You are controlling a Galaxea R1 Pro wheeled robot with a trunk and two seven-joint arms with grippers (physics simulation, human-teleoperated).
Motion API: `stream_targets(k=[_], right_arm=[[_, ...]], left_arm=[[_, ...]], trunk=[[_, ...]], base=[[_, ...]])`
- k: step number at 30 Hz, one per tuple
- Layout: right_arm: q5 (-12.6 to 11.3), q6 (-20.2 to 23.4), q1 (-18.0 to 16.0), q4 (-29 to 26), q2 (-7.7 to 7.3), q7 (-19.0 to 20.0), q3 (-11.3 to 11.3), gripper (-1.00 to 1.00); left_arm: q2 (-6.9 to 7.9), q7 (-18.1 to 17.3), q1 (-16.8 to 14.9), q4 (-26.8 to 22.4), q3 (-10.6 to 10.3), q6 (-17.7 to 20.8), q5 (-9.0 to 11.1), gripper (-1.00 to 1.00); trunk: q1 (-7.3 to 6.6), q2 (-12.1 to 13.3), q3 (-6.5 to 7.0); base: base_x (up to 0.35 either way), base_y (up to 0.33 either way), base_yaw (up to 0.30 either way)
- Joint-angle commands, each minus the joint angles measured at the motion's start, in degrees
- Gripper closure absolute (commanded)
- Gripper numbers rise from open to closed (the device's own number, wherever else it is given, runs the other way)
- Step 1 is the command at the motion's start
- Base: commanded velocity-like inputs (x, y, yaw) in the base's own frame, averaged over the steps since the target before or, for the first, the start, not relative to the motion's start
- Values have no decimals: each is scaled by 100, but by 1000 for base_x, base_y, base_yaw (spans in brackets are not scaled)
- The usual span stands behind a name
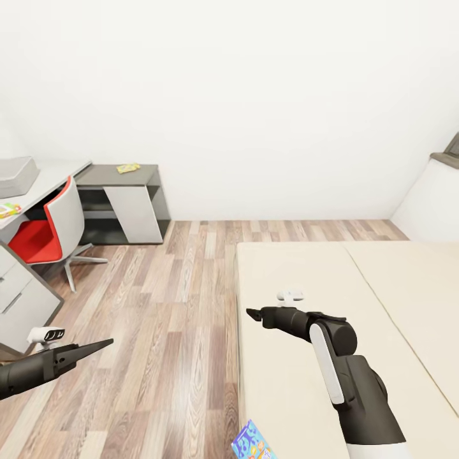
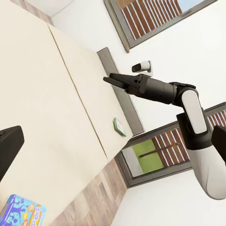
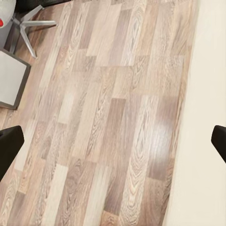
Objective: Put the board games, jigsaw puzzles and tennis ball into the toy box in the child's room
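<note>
A white-walled room with wood-plank floor is being viewed. A blue, colourfully lettered game carton is lying at the cream bed's near left edge. Both grippers, left and right, are being held empty: right fingers apart, left fingers apart too. The carton could be nudged off during reaching.

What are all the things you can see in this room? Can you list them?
Bed: one, cream-beige, at the right.
Blue game carton: one, blue with colourful lettering, on the bed's near edge.
Second game carton: one, green-edged, far side of the bed near the window.
Desk: one, pale grey-white, at the left.
Toy box: one, pale grey, on the desk.
Dark shelf section: one, dark grey, by the back wall.
Yellow flat item: one, on the dark shelf; too small to identify.
Chair: one, red and white, at the desk.
Floor: wood planks.
Left tool: black, over the floor.
Right tool: black, over the bed's edge.
</note>
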Motion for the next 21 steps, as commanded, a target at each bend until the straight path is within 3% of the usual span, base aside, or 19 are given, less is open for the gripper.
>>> stream_targets(k=[1, 15, 21], right_arm=[[-14, 28, -5, -4, 2, 2, -5, -100], [-14, 28, -5, -4, 12, 1, -5, -100], [0, 28, -6, -4, 86, -3, -5, -100]], left_arm=[[2, -23, -3, -1, 0, 61, -4, -100], [2, -23, -3, -1, 0, 61, -4, -100], [2, -23, -3, -1, 0, 61, -4, -100]], trunk=[[4, -10, -1], [4, -10, 131], [4, -10, 187]], base=[[0, 0, 0], [0, 0, 0], [0, 0, 0]])
